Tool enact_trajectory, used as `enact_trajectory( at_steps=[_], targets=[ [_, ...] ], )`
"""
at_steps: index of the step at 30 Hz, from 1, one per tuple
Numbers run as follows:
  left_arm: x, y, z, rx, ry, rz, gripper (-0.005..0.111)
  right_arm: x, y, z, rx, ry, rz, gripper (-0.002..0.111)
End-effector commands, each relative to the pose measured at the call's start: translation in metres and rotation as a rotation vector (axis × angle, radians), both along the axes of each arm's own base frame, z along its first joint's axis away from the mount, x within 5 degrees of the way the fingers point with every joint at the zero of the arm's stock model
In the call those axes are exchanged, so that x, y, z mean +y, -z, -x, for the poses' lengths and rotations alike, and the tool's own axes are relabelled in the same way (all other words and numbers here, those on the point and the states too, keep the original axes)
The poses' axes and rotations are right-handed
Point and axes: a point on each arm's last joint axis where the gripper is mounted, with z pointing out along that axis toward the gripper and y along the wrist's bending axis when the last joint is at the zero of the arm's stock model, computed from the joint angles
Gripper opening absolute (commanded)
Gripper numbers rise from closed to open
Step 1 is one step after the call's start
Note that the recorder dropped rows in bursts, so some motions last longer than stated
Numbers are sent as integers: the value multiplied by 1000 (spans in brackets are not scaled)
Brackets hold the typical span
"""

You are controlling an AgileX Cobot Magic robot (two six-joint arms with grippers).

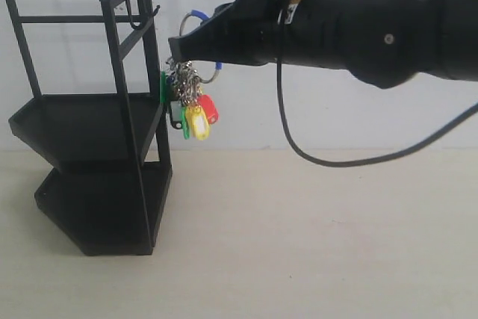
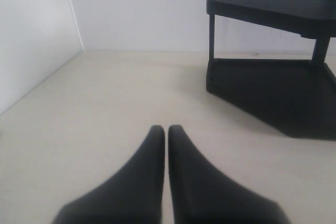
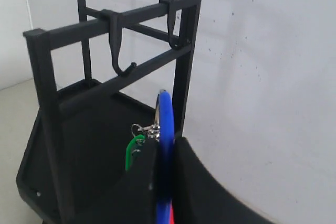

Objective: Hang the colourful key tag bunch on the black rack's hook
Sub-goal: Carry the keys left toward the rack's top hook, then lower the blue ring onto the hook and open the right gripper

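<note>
Right gripper pinching key bunch, rack beside

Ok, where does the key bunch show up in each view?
Exterior view: key bunch hangs from the right hand, just right of the black rack.
Left wrist view: not in it.
Right wrist view: its blue loop sits between the hand's fingers.
Shared landmark: the black rack, in all three views.
</note>
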Motion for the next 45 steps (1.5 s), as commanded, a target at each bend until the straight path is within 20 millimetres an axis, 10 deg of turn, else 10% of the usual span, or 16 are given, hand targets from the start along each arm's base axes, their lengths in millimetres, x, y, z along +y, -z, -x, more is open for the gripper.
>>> enact_trajectory(
  at_steps=[1,45],
  targets=[
    [0,-1,0,-2,2,5,4,10,-14,-13,-89,-6,-4,0],
    [0,-1,0,-5,3,5,4,63,-3,-28,-197,-89,83,1]
  ],
)
